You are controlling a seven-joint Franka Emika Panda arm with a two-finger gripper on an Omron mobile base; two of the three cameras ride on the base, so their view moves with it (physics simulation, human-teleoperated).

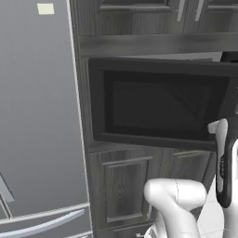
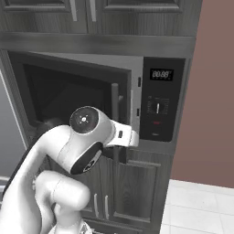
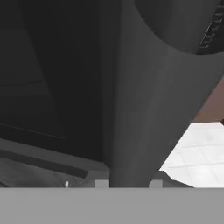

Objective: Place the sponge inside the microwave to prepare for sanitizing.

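The microwave (image 2: pixel 157 105) is built into dark cabinets, and its dark glass door (image 1: pixel 158 102) stands partly swung open toward me. A strip of light grey interior (image 2: pixel 135 87) shows beside the black control panel. My gripper (image 3: pixel 128 183) is shut around the vertical grey bar handle (image 2: pixel 115 109), which runs up between the two fingertips in the hand view. The handle (image 1: pixel 222 158) also stands at the door's right edge in the right base view. The sponge is out of view.
A tall grey fridge (image 1: pixel 37 116) stands to the left of the microwave. Dark cabinet doors (image 2: pixel 137 192) sit below it and more above. A brown wall (image 2: pixel 212 91) and white tiled surface (image 2: pixel 201 205) lie to the right.
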